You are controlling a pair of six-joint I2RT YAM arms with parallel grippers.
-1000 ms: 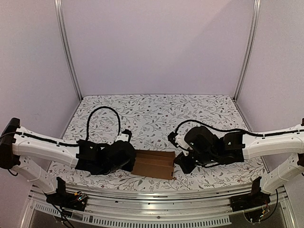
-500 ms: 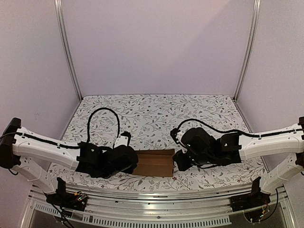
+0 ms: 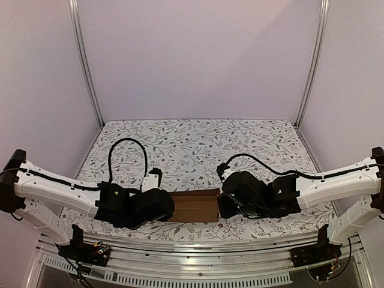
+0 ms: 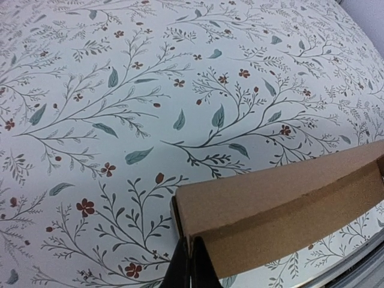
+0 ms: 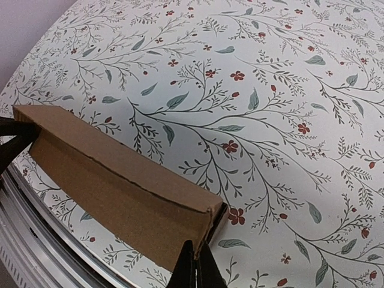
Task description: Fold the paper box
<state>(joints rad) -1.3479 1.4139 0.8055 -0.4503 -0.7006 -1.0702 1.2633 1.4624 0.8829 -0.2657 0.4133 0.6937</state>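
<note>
the box (image 3: 193,206), at the middle of the table's (image 3: 198,144) near edge, looks light, stiff yet easily dented, so press its short ends, where the closed left gripper (image 4: 191,267) and closed right gripper (image 5: 196,264) touch it.

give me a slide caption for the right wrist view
Shut right gripper at the near end of the brown paper box, which lies on the floral tablecloth.
</note>
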